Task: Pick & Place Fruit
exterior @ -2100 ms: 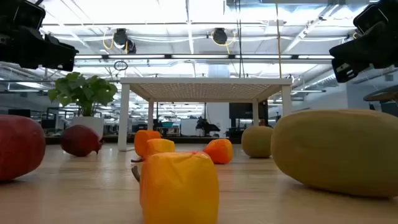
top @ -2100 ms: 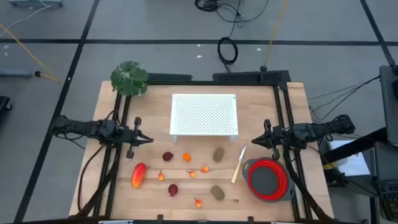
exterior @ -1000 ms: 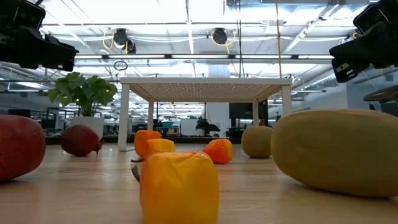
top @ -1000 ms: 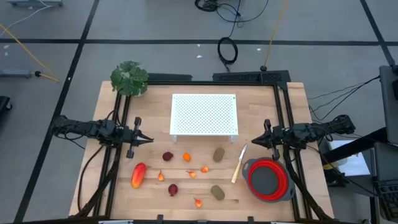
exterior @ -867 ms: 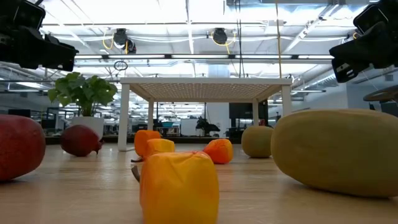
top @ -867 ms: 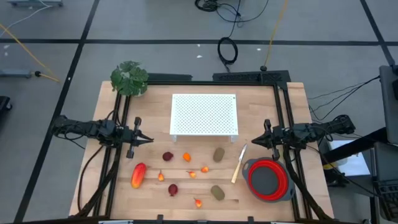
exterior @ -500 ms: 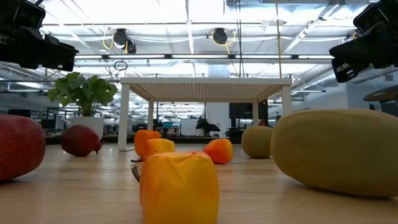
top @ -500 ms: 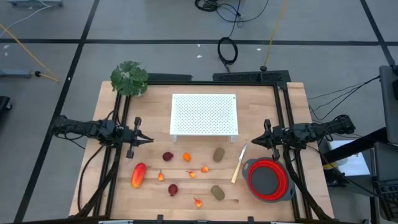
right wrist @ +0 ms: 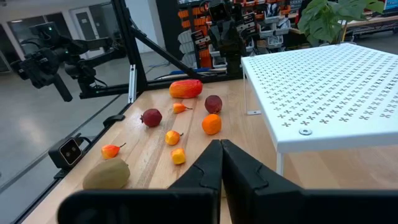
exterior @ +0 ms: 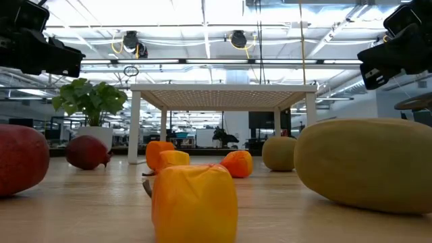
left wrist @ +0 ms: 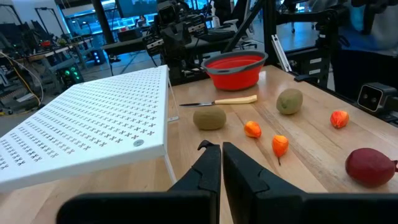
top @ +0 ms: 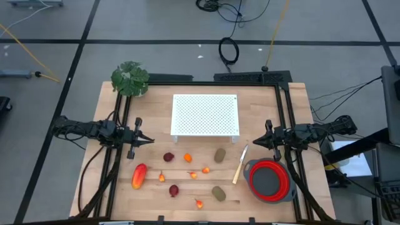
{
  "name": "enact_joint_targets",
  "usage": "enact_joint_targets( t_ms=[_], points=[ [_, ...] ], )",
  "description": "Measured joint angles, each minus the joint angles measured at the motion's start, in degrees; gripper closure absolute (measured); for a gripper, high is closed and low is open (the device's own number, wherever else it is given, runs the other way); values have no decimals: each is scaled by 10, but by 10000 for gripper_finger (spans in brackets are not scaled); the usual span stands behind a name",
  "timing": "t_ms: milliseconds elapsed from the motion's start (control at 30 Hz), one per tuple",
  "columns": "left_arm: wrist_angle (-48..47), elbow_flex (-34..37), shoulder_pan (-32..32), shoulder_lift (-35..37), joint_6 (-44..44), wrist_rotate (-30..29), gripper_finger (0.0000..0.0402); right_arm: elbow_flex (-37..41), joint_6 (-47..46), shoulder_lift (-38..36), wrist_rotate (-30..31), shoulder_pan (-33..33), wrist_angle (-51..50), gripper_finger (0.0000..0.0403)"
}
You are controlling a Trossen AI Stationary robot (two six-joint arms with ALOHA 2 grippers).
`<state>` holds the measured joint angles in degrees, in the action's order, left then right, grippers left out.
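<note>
The fruit lies scattered on the near half of the wooden table. The elongated red-orange piece [top: 139, 175] lies at the left. Two dark red round fruits [top: 168, 157] [top: 174, 190] and two olive-brown ovals [top: 220, 154] [top: 218, 193] lie around several tiny orange pieces [top: 187, 158]. My left gripper [top: 151, 141] hovers shut near the table's left side, pointing right; in its wrist view the fingers [left wrist: 221, 163] meet. My right gripper [top: 253, 142] hovers shut at the right, pointing left, its fingertips [right wrist: 219, 147] together.
A white perforated rack [top: 205, 114] stands on legs at the table's middle far side. A red grey-rimmed bowl [top: 269, 180] sits near the right corner, a pale-handled knife [top: 239, 165] beside it. A green plant [top: 130, 79] stands at the far left corner.
</note>
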<state>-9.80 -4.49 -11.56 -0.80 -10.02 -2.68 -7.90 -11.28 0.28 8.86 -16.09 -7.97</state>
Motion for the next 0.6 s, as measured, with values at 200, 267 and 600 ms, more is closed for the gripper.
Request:
enact_joint_targets(
  t_ms=[200,267,600],
  points=[
    [0,0,0,0,0,0,382,0,0,0,0,0,0,403],
    [0,0,0,0,0,0,382,0,0,0,1,0,1,403],
    [0,0,0,0,0,0,382,0,0,0,1,0,8,403]
  ],
)
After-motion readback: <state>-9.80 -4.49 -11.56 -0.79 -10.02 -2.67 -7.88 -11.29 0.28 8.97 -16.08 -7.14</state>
